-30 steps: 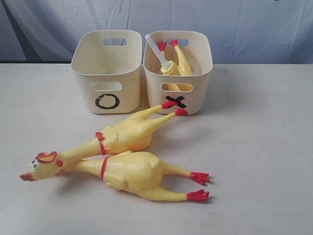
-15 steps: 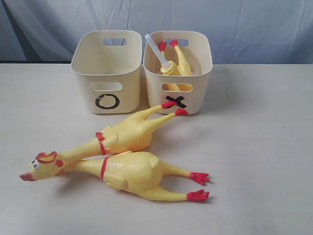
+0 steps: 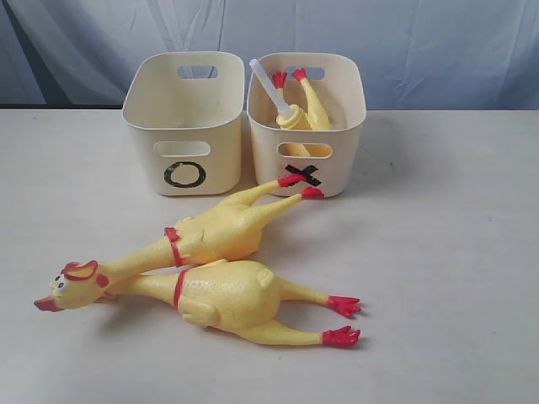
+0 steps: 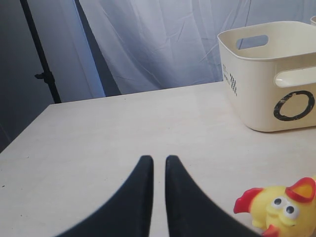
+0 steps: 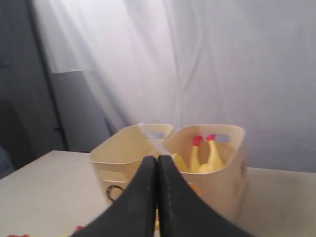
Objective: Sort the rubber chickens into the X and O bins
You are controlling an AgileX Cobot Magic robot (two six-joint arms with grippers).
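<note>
Two of the rubber chickens are being seen on the table [image 3: 438, 252], in front of the X and O bins, and the third one is being held by the X bin [image 3: 349, 139], where it is standing head down with its red feet up and a white tube [image 3: 268, 87] leaning beside it toward the O bin [image 3: 139, 126]. The O bin is being shown just beside the X bin, on its left in the exterior view, and no chicken is being seen in the part of its inside that is visible. The farther chicken [image 3: 215, 231] is being laid at a slant, its feet just in front of the black X mark; whether they are touching the bin cannot be told. Its neck is being stretched to the left, and a head with a red comb [image 3: 72, 282] is being seen at the end of it. The nearer chicken [image 3: 232, 299] is being laid close against the farther one, its feet pointing to the right, and its head is being hidden. The left gripper [image 4: 159, 160] is being held above the bare table with only a narrow gap between its black fingers, and nothing is being gripped; the chicken head is near it. The right gripper [image 5: 157, 159] is being held fully closed and empty, pointing toward the two bins.
</note>
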